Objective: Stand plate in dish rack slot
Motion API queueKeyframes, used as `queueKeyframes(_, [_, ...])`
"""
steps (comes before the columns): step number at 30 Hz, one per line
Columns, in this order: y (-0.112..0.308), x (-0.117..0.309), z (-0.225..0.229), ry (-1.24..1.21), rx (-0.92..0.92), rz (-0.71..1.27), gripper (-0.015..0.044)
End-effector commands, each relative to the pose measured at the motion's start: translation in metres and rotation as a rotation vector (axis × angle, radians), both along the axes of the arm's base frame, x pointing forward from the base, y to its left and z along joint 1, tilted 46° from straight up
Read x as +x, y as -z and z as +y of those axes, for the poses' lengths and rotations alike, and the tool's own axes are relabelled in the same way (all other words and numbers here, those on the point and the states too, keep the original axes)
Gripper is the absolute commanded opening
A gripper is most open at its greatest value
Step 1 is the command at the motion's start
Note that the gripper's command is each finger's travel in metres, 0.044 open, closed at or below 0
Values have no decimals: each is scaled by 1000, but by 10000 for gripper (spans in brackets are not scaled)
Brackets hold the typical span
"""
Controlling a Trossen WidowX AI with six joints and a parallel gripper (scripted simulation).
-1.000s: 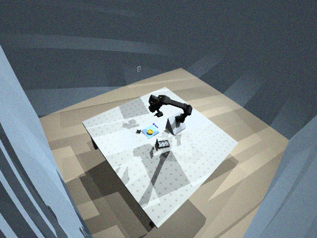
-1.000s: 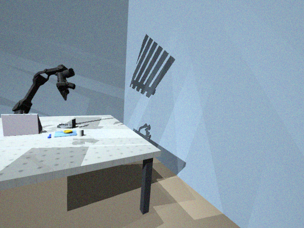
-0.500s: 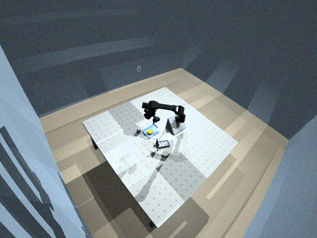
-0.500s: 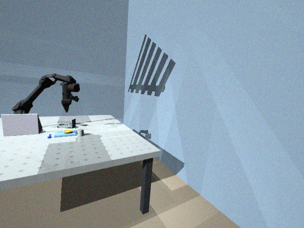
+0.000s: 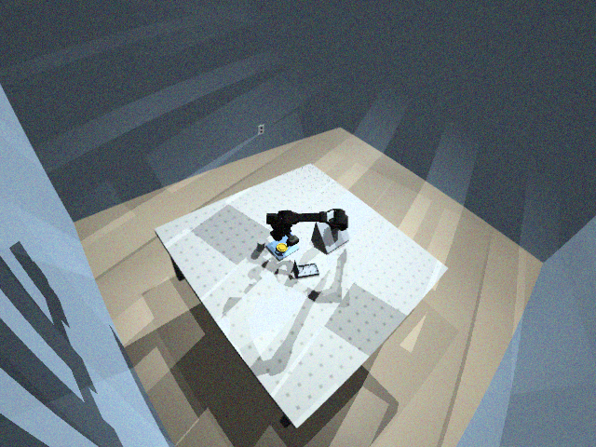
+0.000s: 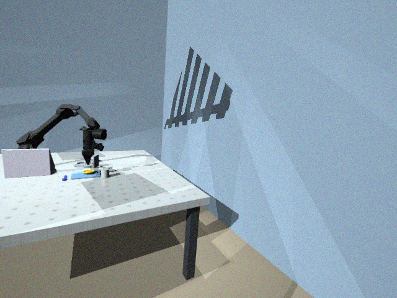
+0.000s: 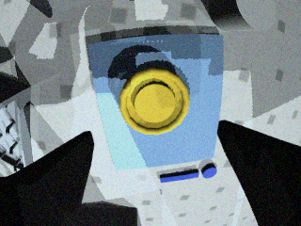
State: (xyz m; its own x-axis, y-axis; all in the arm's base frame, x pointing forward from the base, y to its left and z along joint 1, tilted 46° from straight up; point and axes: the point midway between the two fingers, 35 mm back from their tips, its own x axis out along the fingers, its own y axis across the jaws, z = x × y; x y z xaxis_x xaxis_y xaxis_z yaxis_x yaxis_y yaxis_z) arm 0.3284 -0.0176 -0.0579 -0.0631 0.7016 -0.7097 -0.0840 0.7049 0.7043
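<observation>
The yellow round plate (image 5: 281, 248) (image 6: 89, 171) (image 7: 155, 101) lies face up over a flat blue board (image 5: 291, 250) (image 6: 77, 176) (image 7: 204, 127). My gripper (image 6: 88, 162) (image 7: 157, 134) is open and empty, pointing down above the plate's area. In the wrist view its two black fingertips stand wide apart, with the plate ahead of and between them. The small dish rack (image 5: 307, 276) (image 7: 26, 132) stands beside the board, partly cut off at the wrist view's left edge. Its slots look empty, though they are small in the top and exterior views.
A grey cylinder (image 6: 105, 173) (image 7: 263, 11) stands close beside the board. A small blue object (image 6: 64, 177) (image 7: 179, 176) lies off the board's opposite side. A large pale wedge-shaped panel (image 5: 334, 239) (image 6: 26, 162) stands near the arm. The table edge (image 6: 144, 213) runs around them.
</observation>
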Motion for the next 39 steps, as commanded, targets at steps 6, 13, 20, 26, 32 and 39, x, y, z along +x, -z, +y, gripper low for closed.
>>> queueKeyframes(6, [11,-1,9,12,4,-3,400])
queueKeyframes(13, [19,-2,17,12,5,-3,400])
queueKeyframes(20, [28,-3,24,12,5,-3,400])
queueKeyframes(26, [35,-4,31,12,6,-3,400])
queueKeyframes(32, [42,-5,37,12,7,-3,400])
queueKeyframes(39, [48,-6,43,12,8,-3,400])
